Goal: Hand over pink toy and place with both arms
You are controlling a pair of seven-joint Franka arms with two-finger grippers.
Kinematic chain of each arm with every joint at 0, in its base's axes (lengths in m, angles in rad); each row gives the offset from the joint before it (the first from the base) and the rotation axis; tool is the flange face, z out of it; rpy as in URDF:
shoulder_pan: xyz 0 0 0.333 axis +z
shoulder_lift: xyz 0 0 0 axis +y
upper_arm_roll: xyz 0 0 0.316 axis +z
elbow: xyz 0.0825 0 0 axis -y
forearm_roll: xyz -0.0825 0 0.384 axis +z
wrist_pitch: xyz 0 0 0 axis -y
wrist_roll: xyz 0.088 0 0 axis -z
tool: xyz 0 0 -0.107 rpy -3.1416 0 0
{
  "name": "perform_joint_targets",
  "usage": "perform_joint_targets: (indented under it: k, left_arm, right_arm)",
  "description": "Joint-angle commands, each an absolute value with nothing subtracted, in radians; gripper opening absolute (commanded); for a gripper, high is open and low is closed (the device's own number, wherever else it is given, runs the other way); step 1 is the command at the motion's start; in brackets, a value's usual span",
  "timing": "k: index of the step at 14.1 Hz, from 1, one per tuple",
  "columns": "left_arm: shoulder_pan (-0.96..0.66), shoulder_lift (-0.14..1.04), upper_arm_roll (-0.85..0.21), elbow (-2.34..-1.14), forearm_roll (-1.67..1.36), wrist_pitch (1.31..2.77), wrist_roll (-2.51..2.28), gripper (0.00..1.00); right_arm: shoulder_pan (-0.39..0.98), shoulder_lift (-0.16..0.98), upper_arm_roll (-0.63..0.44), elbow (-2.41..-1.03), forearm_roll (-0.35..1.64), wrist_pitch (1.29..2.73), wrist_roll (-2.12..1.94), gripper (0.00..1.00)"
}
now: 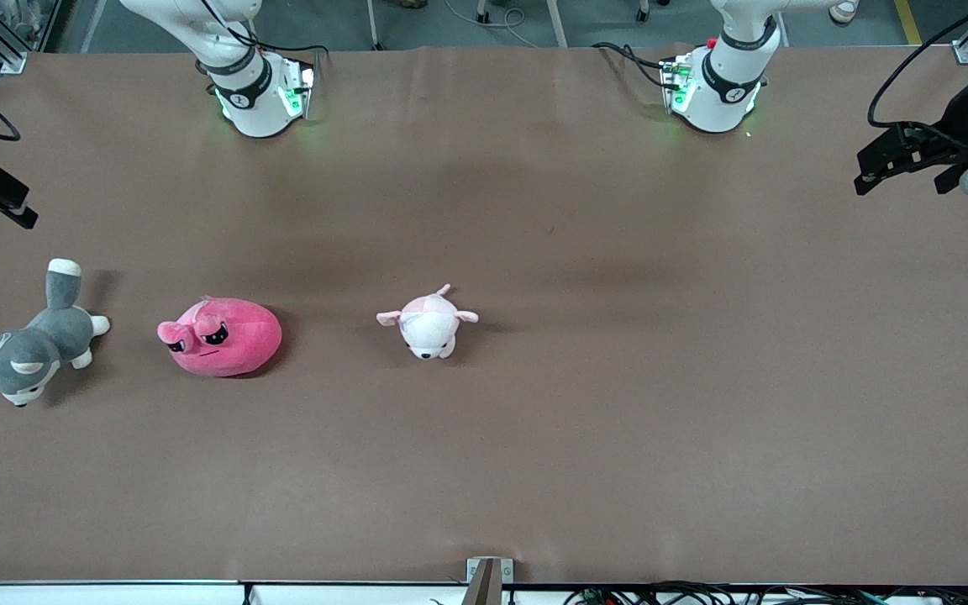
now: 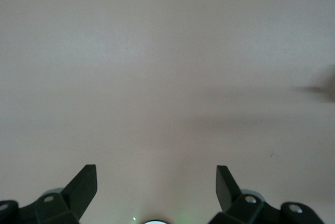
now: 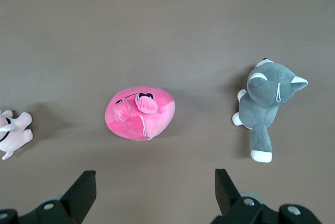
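Both released and hovering, right hand (image 3: 154,177) eyeing pink toy (image 3: 140,113) lying mid-frame on worktop (image 1: 618,420), left hand (image 2: 157,174) over bare worktop, fitting pre-grab or post-drop alike.

The front camera hangs high over the desk (image 1: 534,437) and faces the two arm bases along the top edge, taking in almost the whole surface. The right wrist camera looks straight down from well above; it shares with the front view the pink toy (image 3: 140,113), the grey toy (image 3: 267,106) and part of the pale toy (image 3: 13,132). The left wrist camera looks down on bare desk only, between its claw's (image 2: 156,182) parted fingers.
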State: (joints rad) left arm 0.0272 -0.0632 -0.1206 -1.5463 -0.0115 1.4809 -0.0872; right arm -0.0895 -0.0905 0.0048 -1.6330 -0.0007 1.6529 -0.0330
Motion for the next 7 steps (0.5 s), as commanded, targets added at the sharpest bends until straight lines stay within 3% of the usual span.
perform_joint_targets:
  k: [1,7]
  left_arm:
    - [0.029,-0.068,-0.120,-1.528,0.006,1.477,-0.080,1.00]
    - [0.029,-0.067,-0.120,-1.526,0.008,1.467,-0.081,1.00]
  right_arm:
    - [-0.106,-0.133,0.020,-1.692,-0.015,1.690,-0.067,1.00]
    - [-0.106,-0.127,0.020,-1.687,-0.017,1.694,-0.064,1.00]
